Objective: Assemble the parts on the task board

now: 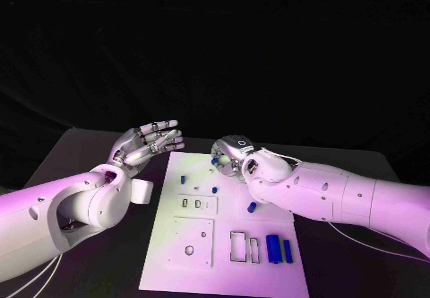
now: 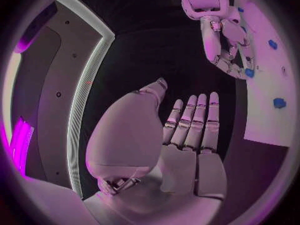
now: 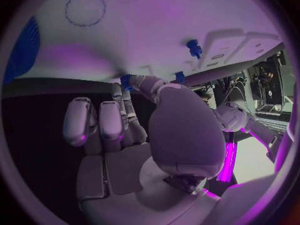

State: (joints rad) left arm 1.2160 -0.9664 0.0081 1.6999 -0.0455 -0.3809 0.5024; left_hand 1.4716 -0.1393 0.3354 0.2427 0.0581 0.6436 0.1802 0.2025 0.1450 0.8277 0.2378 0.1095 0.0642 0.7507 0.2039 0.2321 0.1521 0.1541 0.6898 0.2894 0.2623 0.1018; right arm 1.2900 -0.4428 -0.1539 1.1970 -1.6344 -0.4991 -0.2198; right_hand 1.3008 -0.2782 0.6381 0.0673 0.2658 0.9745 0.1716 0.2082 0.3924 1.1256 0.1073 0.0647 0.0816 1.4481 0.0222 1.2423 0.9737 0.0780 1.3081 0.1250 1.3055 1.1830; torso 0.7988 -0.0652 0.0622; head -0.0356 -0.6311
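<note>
A black bench (image 1: 81, 146) carries everything in the head view, its bare top showing to either side of the work and along the far edge. Behind it hangs a dark cloth backdrop (image 1: 224, 56), creased in soft folds. The right wrist view catches some equipment with cables (image 3: 265, 82) off to one side, too small to make out further.

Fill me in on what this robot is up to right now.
It is assembling small blue parts on the white task board. The right robot hand is down at the board's far edge, fingertips at a small blue part there. The left robot hand hovers open beside the board, holding nothing. Two blue bars lie near the board's front right, next to an empty rectangular slot.
</note>
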